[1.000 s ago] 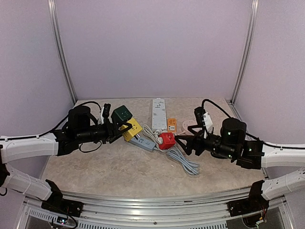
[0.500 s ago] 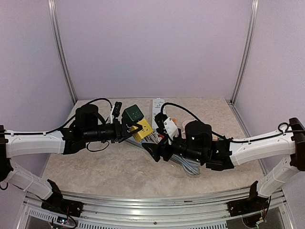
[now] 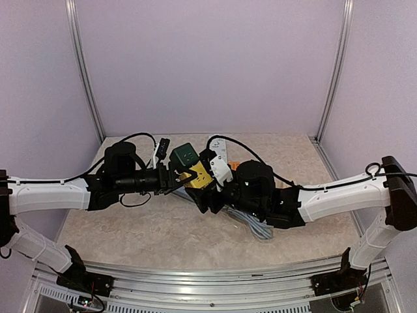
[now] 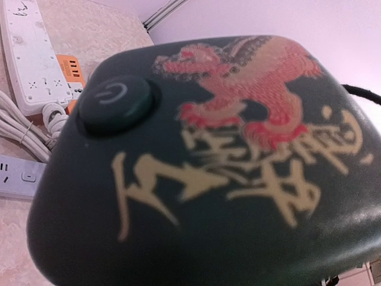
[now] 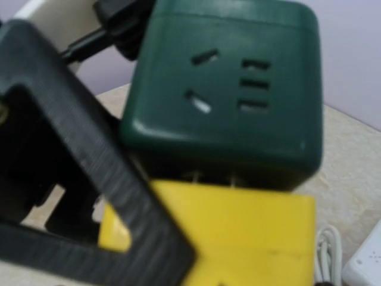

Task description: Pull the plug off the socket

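Both arms reach inward, left end effector (image 3: 171, 177) gripping, right end effector (image 3: 203, 195) spread wide.

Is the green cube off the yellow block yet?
No, the green cube sits on the yellow block, its prongs reaching into it.

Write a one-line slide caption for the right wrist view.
Green cube plug seated on the yellow socket cube, prongs showing in the seam, a black gripper finger alongside.

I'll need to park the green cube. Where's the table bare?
Bare: the front strip of beige tabletop along the metal rail; the far right corner behind the right arm. Crowded: centre, around the dark green cube socket, yellow cube, white power strip, grey cables.
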Controlling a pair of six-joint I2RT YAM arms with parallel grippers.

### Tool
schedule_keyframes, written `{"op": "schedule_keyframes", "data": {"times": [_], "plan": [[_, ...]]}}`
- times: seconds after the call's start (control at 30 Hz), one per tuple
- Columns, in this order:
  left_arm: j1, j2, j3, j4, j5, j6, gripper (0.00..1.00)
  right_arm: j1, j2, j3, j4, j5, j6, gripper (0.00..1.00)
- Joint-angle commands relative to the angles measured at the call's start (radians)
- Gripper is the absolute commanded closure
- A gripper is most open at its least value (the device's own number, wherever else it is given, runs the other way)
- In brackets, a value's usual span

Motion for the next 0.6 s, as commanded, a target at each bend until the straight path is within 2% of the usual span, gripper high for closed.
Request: {"op": "schedule_keyframes", "data": {"times": [0.0, 0.1, 0.2, 0.27, 0.33, 0.4, 0.43, 0.5, 0.57], "plan": [[-0.007, 0.001, 0.043, 0.073, 0.029, 0.022, 0.65, 0.007, 0.029, 0.031, -0.028, 0.044, -0.003, 0.2], [-0.007, 0.005, 0.043, 0.073, 0.033, 0.021, 0.65, 0.008, 0.03, 0.03, -0.023, 0.048, -0.004, 0.32], [-0.007, 0.005, 0.045, 0.073, 0.033, 0.02, 0.64, 0.007, 0.027, 0.026, -0.015, 0.046, -0.009, 0.55], [-0.007, 0.005, 0.046, 0.071, 0.031, 0.021, 0.6, 0.007, 0.023, 0.022, -0.012, 0.046, -0.012, 0.72], [-0.005, 0.005, 0.048, 0.058, 0.023, 0.021, 0.48, 0.007, 0.014, 0.015, -0.007, 0.051, -0.014, 0.85], [-0.002, 0.0, 0.047, 0.041, 0.007, 0.023, 0.27, 0.008, 0.003, 0.006, -0.003, 0.061, -0.012, 1.0], [0.001, -0.004, 0.045, 0.032, -0.001, 0.025, 0.16, 0.007, -0.006, 0.0, -0.002, 0.065, -0.011, 1.0], [0.01, -0.02, 0.034, 0.02, -0.023, 0.022, 0.04, 0.008, -0.021, -0.013, 0.001, 0.071, -0.01, 1.0], [0.022, -0.038, 0.018, 0.016, -0.036, 0.018, 0.01, 0.007, -0.034, -0.023, 0.006, 0.075, -0.009, 1.0]]}}
